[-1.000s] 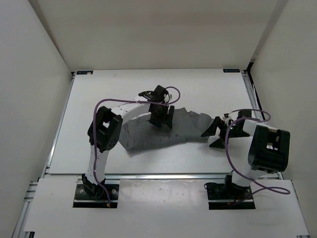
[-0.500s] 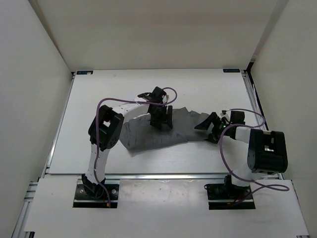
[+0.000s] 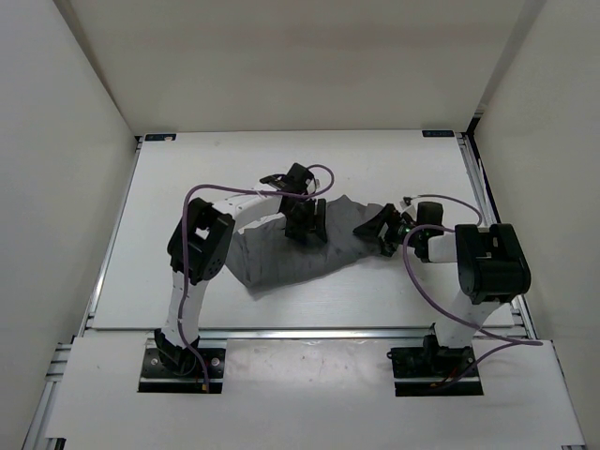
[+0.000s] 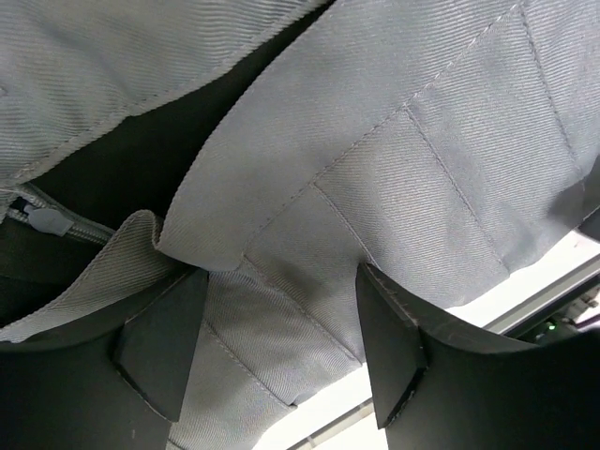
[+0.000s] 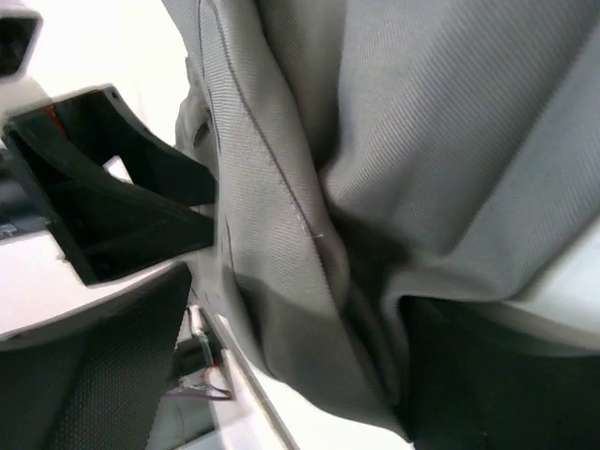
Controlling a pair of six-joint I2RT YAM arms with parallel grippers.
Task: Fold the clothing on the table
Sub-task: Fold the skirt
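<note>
The medium-grey pleated fabric skirt [image 3: 281,258] lies crumpled in the middle of the flat white desk [image 3: 187,178]. The left end effector [image 3: 306,227] sits over its middle, jaws spread wide over the pleats and pinching nothing. The right end effector [image 3: 378,234] straddles the skirt's right edge, jaws wide apart with fabric bunched between them.

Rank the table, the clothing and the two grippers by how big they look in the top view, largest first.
1. table
2. clothing
3. left gripper and right gripper: they look about the same size, so no order between them.
</note>
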